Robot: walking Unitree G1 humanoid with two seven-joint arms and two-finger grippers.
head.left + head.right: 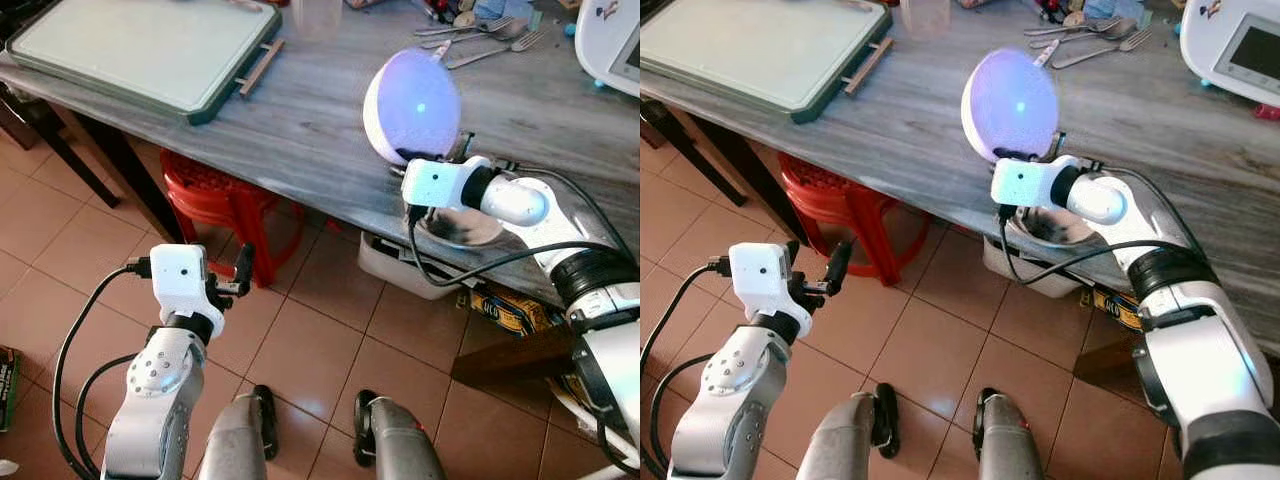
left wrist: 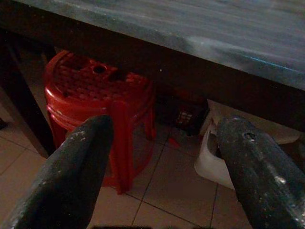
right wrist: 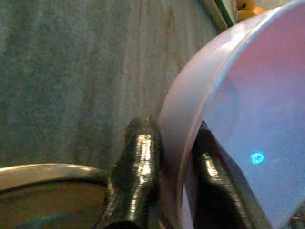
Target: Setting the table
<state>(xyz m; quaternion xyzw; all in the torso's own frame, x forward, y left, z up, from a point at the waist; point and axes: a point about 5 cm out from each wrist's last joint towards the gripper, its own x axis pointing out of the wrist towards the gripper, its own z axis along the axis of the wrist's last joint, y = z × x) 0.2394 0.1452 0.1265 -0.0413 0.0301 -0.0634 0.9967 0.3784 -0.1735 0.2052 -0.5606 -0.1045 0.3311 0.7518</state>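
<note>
That pale bowl (image 1: pixel 412 105) looks light, stiff and pretty slick, probably breakable, so the rim is the only sane place to grab. The right pincer (image 3: pixel 164 179) is clamped on its lower rim, holding it upright over the desk's (image 1: pixel 300 120) near edge, above a metal bowl (image 1: pixel 462 228). The left pincer (image 2: pixel 164 157) hangs open and empty in front of the desk's near edge.

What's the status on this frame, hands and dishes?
Right hand shut on white bowl rim, held on edge above grey table. Left hand open, idle near red stool. Metal bowl below white bowl.
</note>
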